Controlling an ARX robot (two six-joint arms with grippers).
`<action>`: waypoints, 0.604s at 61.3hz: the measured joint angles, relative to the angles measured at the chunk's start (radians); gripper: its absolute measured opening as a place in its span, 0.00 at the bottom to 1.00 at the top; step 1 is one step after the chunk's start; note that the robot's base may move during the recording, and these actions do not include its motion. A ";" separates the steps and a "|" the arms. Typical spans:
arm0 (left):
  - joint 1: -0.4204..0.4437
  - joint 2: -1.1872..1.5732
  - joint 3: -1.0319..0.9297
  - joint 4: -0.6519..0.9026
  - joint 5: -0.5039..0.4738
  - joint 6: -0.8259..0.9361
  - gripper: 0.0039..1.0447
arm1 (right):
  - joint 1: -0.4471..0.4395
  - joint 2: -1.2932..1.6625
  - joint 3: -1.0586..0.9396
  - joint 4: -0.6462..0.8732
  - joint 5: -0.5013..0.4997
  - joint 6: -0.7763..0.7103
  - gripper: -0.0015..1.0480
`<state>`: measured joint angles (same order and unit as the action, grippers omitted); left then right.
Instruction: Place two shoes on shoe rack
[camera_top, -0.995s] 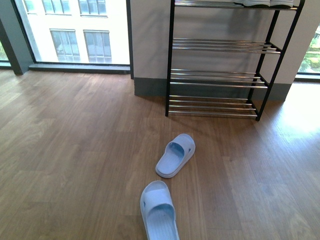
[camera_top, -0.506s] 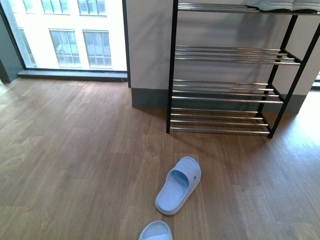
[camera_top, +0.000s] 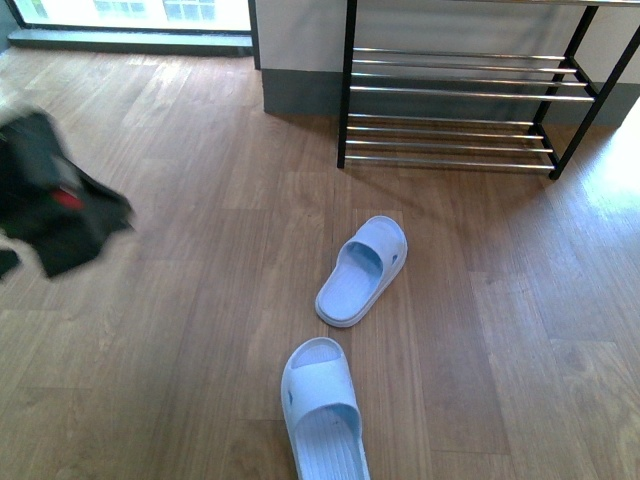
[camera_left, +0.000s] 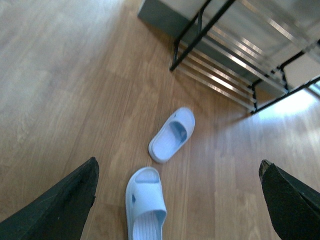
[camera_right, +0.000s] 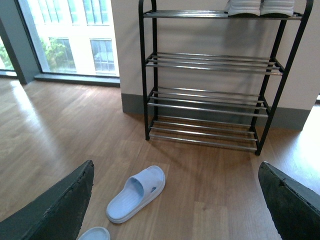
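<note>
Both pincers are spread wide and empty: the left gripper (camera_left: 177, 165) and the right gripper (camera_right: 176, 167) each show only two dark fingertips at the far edges of their wrist views, with nothing between them. The white-soled pair (camera_right: 260, 7) stands on the top tier of the shoe rack (camera_top: 450, 125). Only the soles show in the right wrist view, so the uppers cannot be made out. On the floor (camera_top: 200, 350) in the front view, the farther slide (camera_top: 363, 270) lies near the centre and the nearer slide (camera_top: 322, 410) at 6 o'clock, with the rack at 1 o'clock. The risk, as I judge it, is that these pale blue slides lie between the robot and the rack, so an advance could knock or trap one. The left arm (camera_top: 55, 205), blurred at 9 o'clock, may also swing wide. Against half a second ago, the front view has tipped down. The top tier has left it, only a strip of the window still shows, both slides show whole, and the left arm has come in.
</note>
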<state>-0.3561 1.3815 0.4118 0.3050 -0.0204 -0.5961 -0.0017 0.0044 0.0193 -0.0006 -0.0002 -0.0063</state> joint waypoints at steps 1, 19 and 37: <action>-0.008 0.056 0.019 -0.003 0.005 0.005 0.91 | 0.000 0.000 0.000 0.000 0.000 0.000 0.91; -0.060 0.609 0.352 -0.100 0.059 0.144 0.91 | 0.000 0.000 0.000 0.000 0.000 0.000 0.91; -0.090 0.889 0.552 -0.206 0.148 0.206 0.91 | 0.000 0.000 0.000 0.000 0.000 0.000 0.91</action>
<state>-0.4461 2.2707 0.9638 0.0986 0.1272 -0.3897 -0.0017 0.0044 0.0193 -0.0006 -0.0002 -0.0059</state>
